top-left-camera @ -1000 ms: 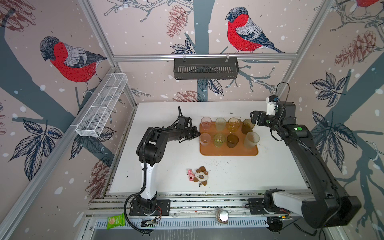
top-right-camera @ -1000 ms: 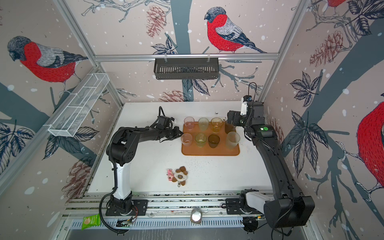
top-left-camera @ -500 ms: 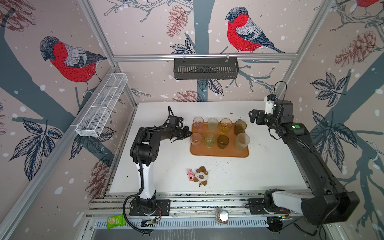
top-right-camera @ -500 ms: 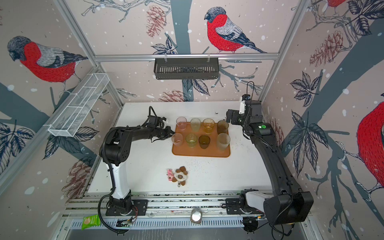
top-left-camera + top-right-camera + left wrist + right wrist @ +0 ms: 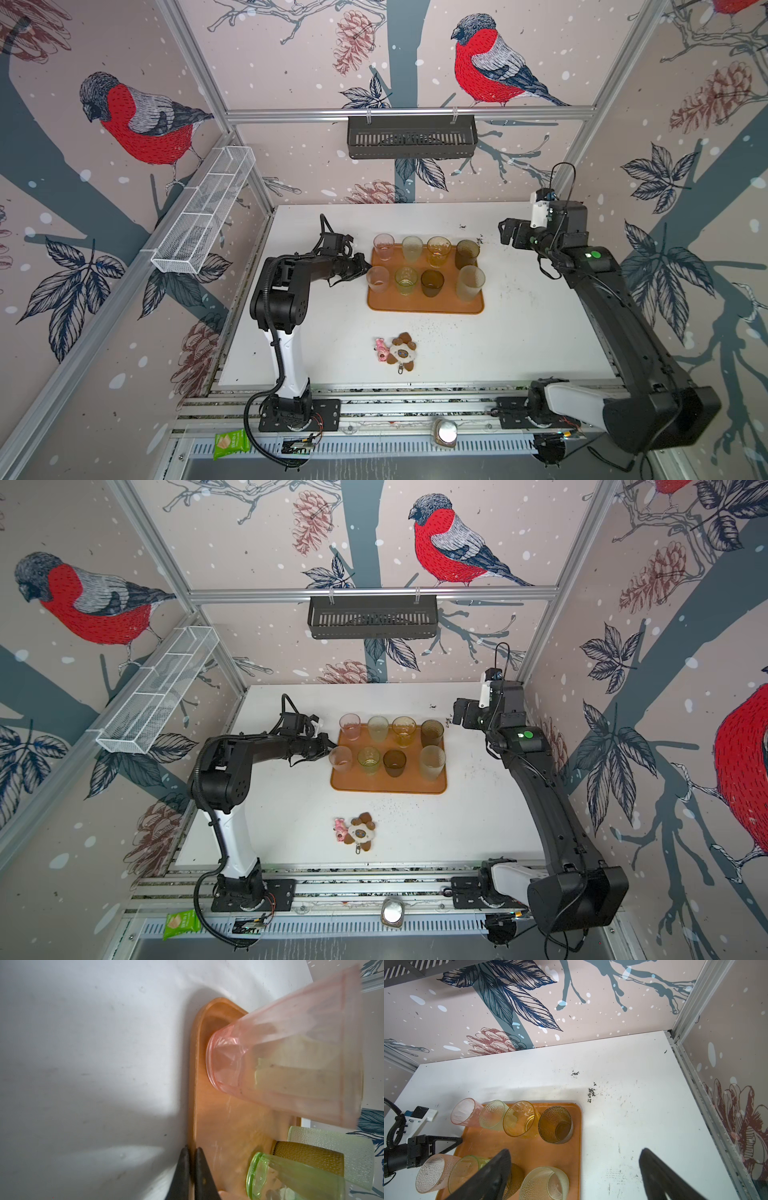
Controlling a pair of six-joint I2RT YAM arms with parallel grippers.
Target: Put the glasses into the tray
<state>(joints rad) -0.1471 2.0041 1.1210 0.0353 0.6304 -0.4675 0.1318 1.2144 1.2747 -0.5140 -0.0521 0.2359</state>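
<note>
My left gripper [image 5: 365, 266] is clenched on the tray [image 5: 424, 306], at the rim of its short side. In the left wrist view the two dark fingers [image 5: 200, 1167] are pressed almost together, and the tray's thin edge runs in between their tips. Just beyond those tips, inside the rim, stands a pink glass [image 5: 280, 1059] with a paler one showing through it. Close beside the fingers is a green glass [image 5: 291, 1178], and behind it stand a dark brown glass [image 5: 307, 1155] and a frosted cream glass [image 5: 336, 1147].

In both top views all eight glasses [image 5: 403, 731] stand upright in the tray, in two rows of four, none touching the white table [image 5: 540, 332]. The nearest one to my left fingertips is a frosted pink glass [image 5: 378, 283], right beside them.

My right gripper [image 5: 504, 232] hangs released, its fingers [image 5: 660, 1169] spread wide with nothing between them. It is above the table, off the tray's far corner on the opposite side and apart from it. From its wrist camera I see the tray's edge and bare table in the gap between the fingers. An amber-brown glass [image 5: 555, 1125] stands just ahead of the tips, and the cream glass sits beside the finger on the tray's side.

A small plush charm [image 5: 399, 353] lies on the table, well away from both sets of fingers.
</note>
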